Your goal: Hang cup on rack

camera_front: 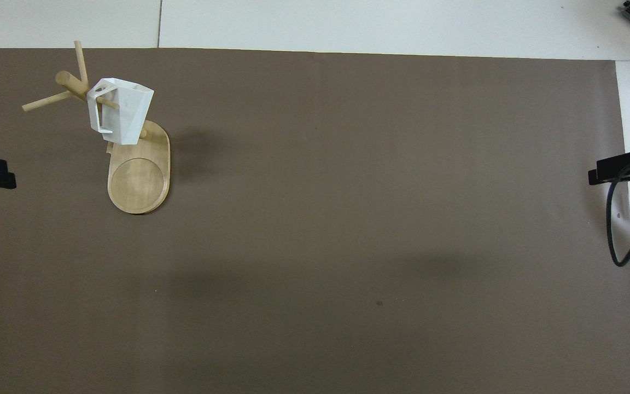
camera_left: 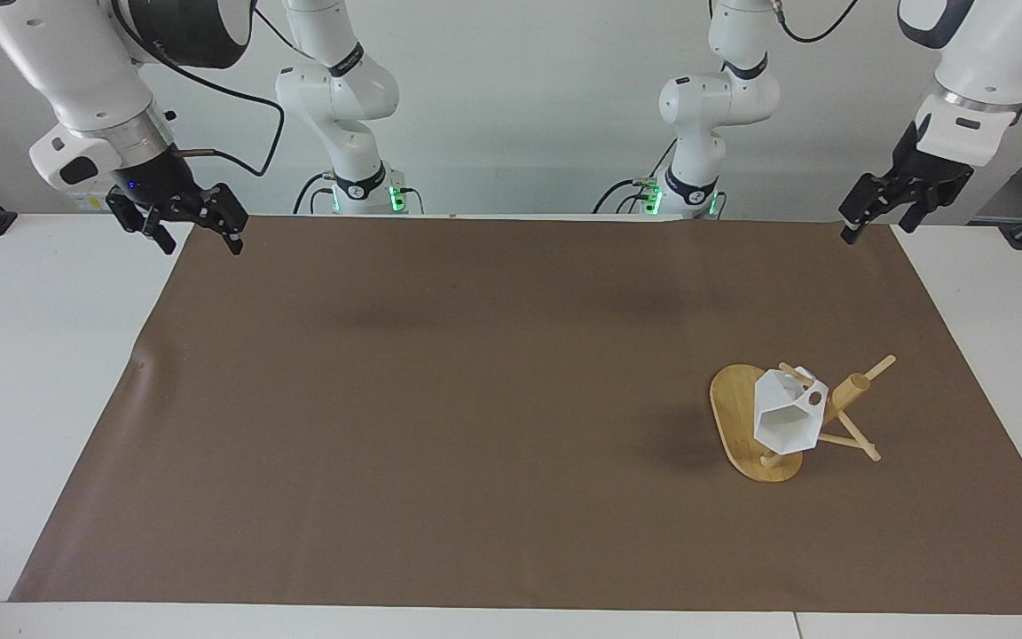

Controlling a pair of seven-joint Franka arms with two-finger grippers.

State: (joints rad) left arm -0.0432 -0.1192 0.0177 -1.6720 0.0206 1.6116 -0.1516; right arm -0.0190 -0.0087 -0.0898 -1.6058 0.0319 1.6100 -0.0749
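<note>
**Op A:** Well, from the facing camera I get both claws whole. My left claw [camera_left: 870, 213] hangs over the brown mat's [camera_left: 475, 399] corner at its own end of the bench [camera_left: 32, 373], fingers spread wide, holding nothing. My right claw [camera_left: 187, 226] is over the mat's edge at the right arm's end, also wide and empty.

**Op B:** Overhead I only catch the tips of each claw at the frame's sides. What I do see better from there is the rack's [camera_front: 139, 180] oval base with a round recess in it.

**Op A:** And the cup [camera_left: 786, 417]?

**Op B:** It hangs on the rack toward the left arm's end of the bench, a peg through its handle. Matte white, faceted, tapering. The facing camera looks straight into its hexagonal mouth, and the overhead shows its side and blocky handle instead.
</note>
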